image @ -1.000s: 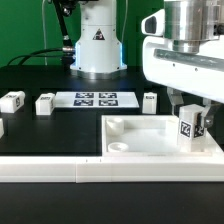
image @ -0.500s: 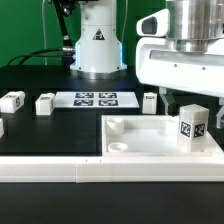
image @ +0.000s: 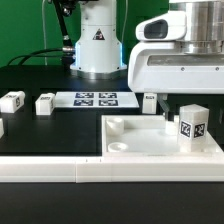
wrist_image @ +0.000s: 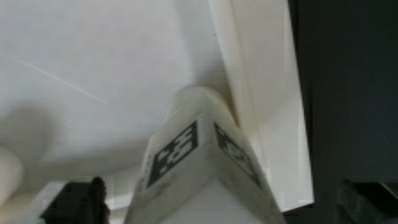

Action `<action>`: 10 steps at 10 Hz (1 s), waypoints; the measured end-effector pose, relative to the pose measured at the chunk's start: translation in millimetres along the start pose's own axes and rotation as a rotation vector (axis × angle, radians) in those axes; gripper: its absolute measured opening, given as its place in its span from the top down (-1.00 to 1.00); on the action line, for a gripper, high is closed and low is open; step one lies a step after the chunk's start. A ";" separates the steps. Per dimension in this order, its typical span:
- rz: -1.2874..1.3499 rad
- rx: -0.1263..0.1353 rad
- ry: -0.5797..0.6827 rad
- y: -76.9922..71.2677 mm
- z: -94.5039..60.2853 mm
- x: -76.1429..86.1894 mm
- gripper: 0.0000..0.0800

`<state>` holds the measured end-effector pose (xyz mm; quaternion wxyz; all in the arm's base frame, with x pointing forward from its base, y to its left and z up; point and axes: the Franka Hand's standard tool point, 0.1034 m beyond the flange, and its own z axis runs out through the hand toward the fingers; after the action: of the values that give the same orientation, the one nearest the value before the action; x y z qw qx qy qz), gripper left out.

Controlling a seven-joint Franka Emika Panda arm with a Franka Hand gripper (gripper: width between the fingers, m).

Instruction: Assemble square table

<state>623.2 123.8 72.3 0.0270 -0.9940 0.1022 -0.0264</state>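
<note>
The square table's white slab (image: pixel 140 143) lies rim-up at the exterior view's right. A white tagged leg (image: pixel 191 126) stands upright in its near right corner. My gripper (image: pixel 189 101) hangs just above that leg, open and apart from it. In the wrist view the leg (wrist_image: pixel 192 150) rises between my two dark fingertips (wrist_image: pixel 79 200), which stand clear on either side, with the slab's raised rim (wrist_image: pixel 260 80) beside it. Three more loose legs lie on the black table: one (image: pixel 12 100), a second (image: pixel 45 103) and a third (image: pixel 150 100).
The marker board (image: pixel 95 99) lies flat in front of the robot's base (image: pixel 97 45). The long white L-shaped border rail (image: pixel 60 170) runs along the table's near edge. Part of another white piece (image: pixel 2 127) shows at the exterior view's left edge.
My gripper has opened off the leg. The leg stays upright in the slab's corner.
</note>
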 end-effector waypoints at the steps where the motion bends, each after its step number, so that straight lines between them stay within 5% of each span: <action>1: -0.093 -0.001 -0.003 0.0 0.2 -0.6 -0.62; 6: -0.543 -0.012 -0.003 6.8 -0.2 2.3 -0.62; 9: -0.593 -0.015 -0.002 8.2 -0.2 3.0 -0.62; 10: -0.593 -0.015 -0.002 8.4 -0.2 3.1 -0.34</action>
<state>624.4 114.9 72.2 0.0107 -0.9807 -0.1926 -0.0314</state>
